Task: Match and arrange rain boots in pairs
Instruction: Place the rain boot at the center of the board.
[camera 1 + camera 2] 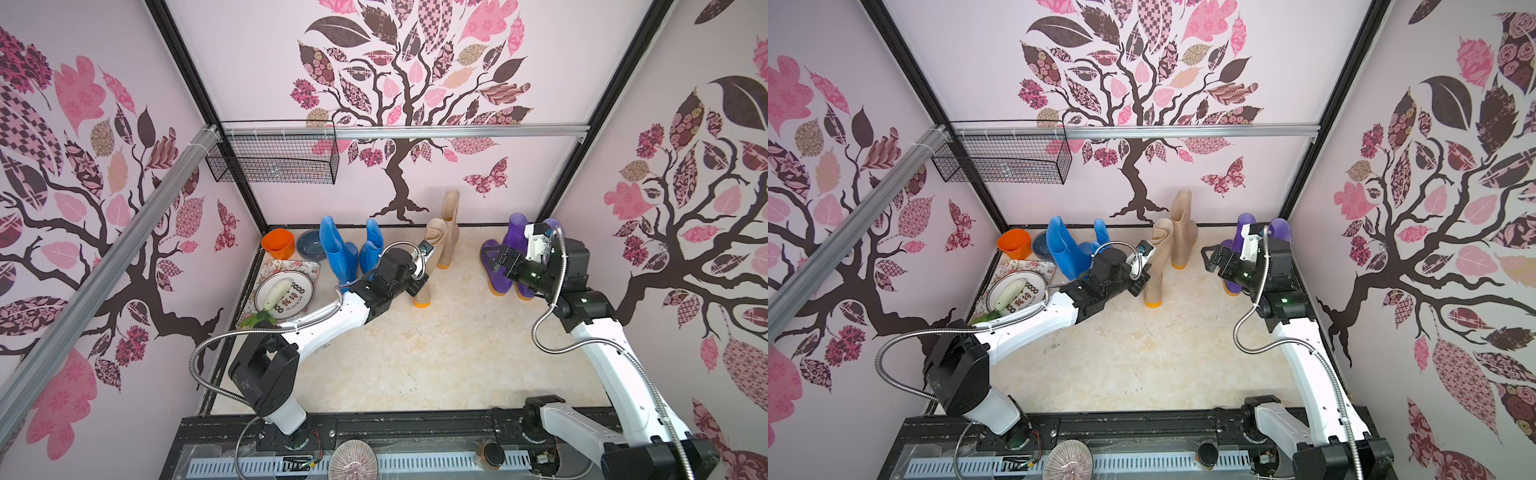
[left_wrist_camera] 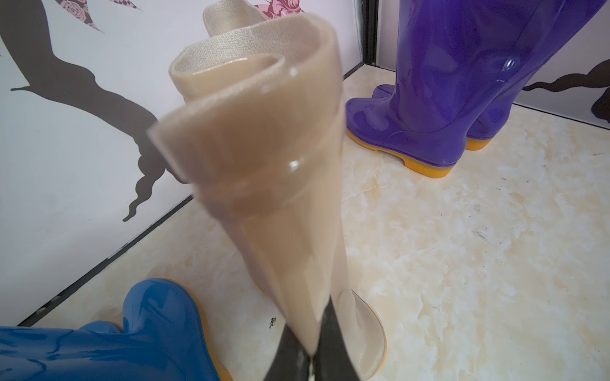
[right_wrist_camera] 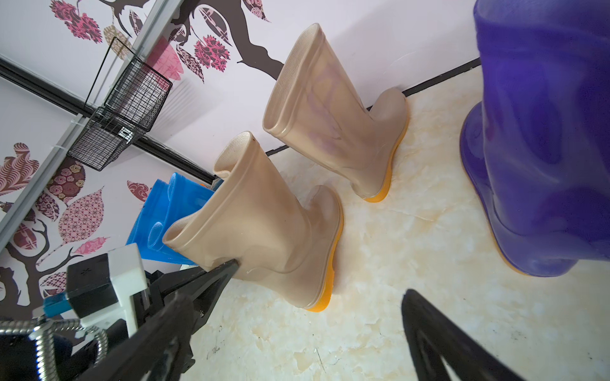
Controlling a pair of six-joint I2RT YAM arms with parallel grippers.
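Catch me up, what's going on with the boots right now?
The left pincer is shut on the shaft wall of the nearer beige boot, which stands in front of the other beige boot by the back wall, not yet side by side. The right pincer is open and empty, beside the purple pair on the right. The blue pair stands at the left.

cream tabletop (image 1: pixel 436 353) | blue boots (image 1: pixel 338 253) | beige boots (image 1: pixel 449 232) | purple boots (image 1: pixel 516 228) | orange cup (image 1: pixel 277 245) | bowl (image 1: pixel 309 245) | tray (image 1: pixel 309 268)
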